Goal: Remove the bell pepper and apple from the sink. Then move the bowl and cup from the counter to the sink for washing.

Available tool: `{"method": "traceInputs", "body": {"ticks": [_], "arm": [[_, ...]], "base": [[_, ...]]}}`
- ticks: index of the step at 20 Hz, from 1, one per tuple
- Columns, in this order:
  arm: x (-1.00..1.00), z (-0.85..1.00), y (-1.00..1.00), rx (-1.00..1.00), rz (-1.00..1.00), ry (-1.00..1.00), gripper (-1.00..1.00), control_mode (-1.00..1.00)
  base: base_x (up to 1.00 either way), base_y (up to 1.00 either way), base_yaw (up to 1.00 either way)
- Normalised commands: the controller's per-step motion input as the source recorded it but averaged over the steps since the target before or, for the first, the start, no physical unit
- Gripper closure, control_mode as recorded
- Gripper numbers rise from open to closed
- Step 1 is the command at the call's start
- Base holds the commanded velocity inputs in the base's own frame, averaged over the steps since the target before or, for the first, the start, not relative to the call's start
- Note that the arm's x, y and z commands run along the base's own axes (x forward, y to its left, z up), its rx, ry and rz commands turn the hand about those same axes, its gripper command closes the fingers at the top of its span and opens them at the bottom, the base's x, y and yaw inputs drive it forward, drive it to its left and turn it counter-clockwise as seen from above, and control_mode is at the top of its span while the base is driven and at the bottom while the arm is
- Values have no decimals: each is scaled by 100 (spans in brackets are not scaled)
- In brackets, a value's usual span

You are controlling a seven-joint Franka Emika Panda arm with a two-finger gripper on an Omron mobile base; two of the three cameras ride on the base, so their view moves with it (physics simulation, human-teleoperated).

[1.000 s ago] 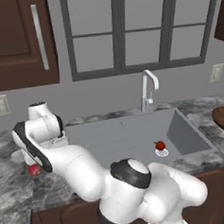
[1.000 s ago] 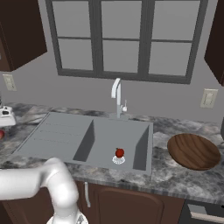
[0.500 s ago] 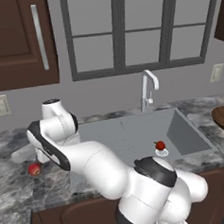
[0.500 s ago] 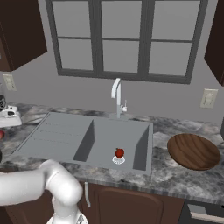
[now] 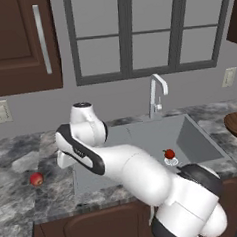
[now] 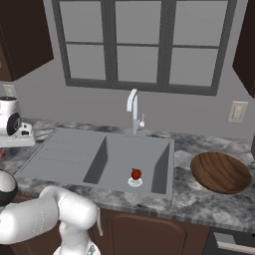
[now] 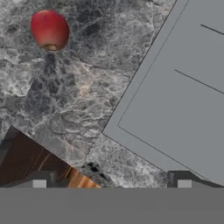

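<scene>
With jaws spread wide and holding nothing, the gripper (image 7: pixel 109 179) hangs over the counter (image 7: pixel 65 109) left of the sink (image 5: pixel 142 139), the apple (image 5: pixel 36 179) lying farther left, the bell pepper (image 6: pixel 135 174) on the sink's drain.

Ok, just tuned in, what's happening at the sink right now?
The apple lies on the counter left of the sink, and the gripper hangs open and empty above the counter beside it. The bell pepper sits in the basin by the drain. The bowl waits on the counter to the right.
</scene>
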Motion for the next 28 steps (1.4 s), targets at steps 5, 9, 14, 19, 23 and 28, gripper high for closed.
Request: {"method": "traceInputs", "body": {"ticks": [5,9,14,19,23,28], "arm": [[-12,10,-49,8,0,-10,-100,-100],[-10,11,-47,2,0,-12,-100,-100],[-6,16,-44,0,0,-11,-100,-100],[0,19,-42,0,0,0,-100,-100],[-1,19,-45,0,0,0,-100,-100],[-4,18,-44,0,0,0,-100,-100]], "base": [[0,0,0],[0,0,0],[0,0,0],[0,0,0],[0,0,0],[0,0,0]]}}
